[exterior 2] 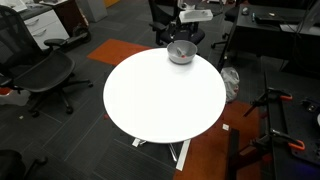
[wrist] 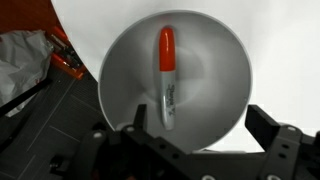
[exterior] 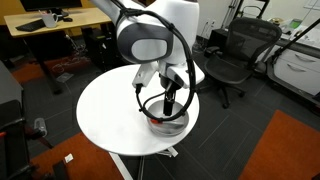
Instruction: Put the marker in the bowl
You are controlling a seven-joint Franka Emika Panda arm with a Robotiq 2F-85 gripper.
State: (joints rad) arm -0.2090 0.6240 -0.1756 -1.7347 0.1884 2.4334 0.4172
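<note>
The silvery-grey bowl (wrist: 205, 60) fills the wrist view. The marker (wrist: 166, 75), white-bodied with a red cap, lies inside it with the cap pointing to the top of the picture. My gripper (wrist: 200, 125) is open just above the bowl's near rim; its fingers are wide apart and hold nothing. In both exterior views the bowl (exterior: 168, 125) (exterior 2: 181, 53) stands near the edge of the round white table (exterior: 110, 115) (exterior 2: 160, 100), with the gripper (exterior: 171, 103) straight above it. The marker's red cap shows in the exterior views.
Black office chairs (exterior: 232, 55) (exterior 2: 40, 75) stand around the table. Desks stand at the back (exterior: 50, 20). Orange carpet patches (exterior: 285, 150) lie on the grey floor. A bag and an orange item (wrist: 45, 60) lie on the floor beside the table.
</note>
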